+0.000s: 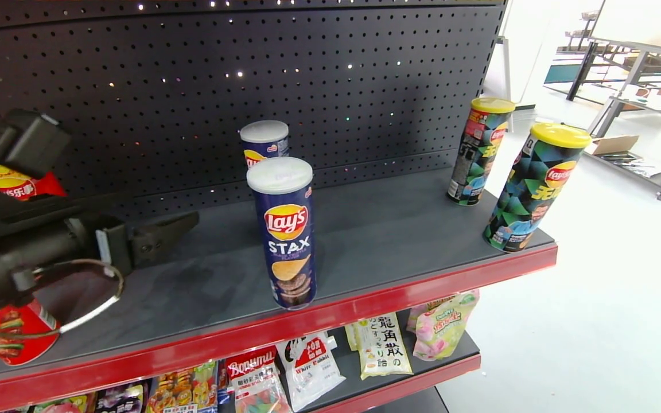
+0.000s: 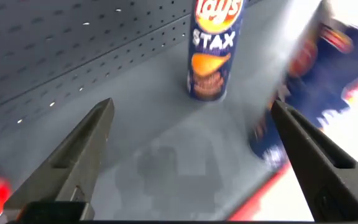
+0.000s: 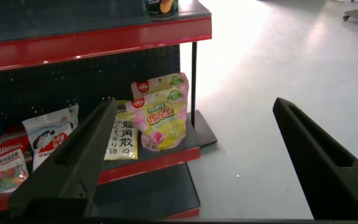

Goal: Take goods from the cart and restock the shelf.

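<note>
Between cans I reckon: left fingers (image 2: 86, 143) gape empty at 9 o'clock of the front blue can (image 1: 287, 241), right fingers (image 3: 79, 149) empty too but nowhere near it, so next needs a cart grab.

pale shiny floor (image 1: 594, 321) with grey metal racks (image 1: 617, 100) behind.

Blue cardboard crisp tubes with white plastic lids (image 1: 287, 235): two
Dark geometric-patterned crisp tubes with yellow plastic lids (image 1: 537, 189): two
Red crisp tubes (image 1: 12, 338): two, both seen only in part
Pink-and-green soft plastic sweet pouches (image 3: 160, 121): two, one behind the other
Cream flat packets with black characters (image 1: 382, 344): two, one behind the other
White soft plastic bag (image 1: 310, 364): one
Red-and-white sweet bag (image 1: 253, 367): one
Other bright snack bags (image 1: 184, 390): at least three, no firm count because the frame edge cuts them off
</note>
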You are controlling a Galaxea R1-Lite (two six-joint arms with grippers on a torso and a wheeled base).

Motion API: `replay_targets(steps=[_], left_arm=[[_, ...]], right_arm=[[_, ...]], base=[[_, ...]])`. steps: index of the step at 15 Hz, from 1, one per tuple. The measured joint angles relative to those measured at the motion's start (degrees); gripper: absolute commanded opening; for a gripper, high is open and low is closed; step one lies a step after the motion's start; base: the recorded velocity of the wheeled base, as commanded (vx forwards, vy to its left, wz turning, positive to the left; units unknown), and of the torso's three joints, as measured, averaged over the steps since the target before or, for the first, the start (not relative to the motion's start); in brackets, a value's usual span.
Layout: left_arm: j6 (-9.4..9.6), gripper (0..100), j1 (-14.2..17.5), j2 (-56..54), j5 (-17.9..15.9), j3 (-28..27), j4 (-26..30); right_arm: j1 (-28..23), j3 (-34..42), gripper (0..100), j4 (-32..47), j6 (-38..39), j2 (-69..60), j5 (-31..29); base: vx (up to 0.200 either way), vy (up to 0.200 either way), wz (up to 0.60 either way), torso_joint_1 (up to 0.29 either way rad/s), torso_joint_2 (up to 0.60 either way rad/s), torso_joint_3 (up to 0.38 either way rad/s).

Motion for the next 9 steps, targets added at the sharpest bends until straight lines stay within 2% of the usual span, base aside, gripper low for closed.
replay_targets(steps=[2, 4, 7, 9], left_arm=[[-0.02, 100, 0.79, -9.84, 0.07, 3.96, 4.43], [-0.07, 100, 1.76, -20.61, 0.57, 5.89, 13.08], [-0.46, 100, 5.06, -36.44, 5.23, 5.16, 30.78], [-0.65, 100, 6.78, -44.81, 7.18, 5.36, 36.90]], right_arm=[[0.00, 0.00, 100, 0.00, 0.00, 0.00, 0.00], [0.00, 0.00, 100, 0.00, 0.00, 0.00, 0.00], [0.00, 0.00, 100, 0.00, 0.02, 0.00, 0.00], [0.00, 0.00, 100, 0.02, 0.00, 0.00, 0.00]], base=[[0.000, 0.000, 0.00, 0.000, 0.00, 0.000], [0.000, 0.000, 0.00, 0.000, 0.00, 0.000], [0.000, 0.000, 0.00, 0.000, 0.00, 0.000], [0.000, 0.000, 0.00, 0.000, 0.00, 0.000]])
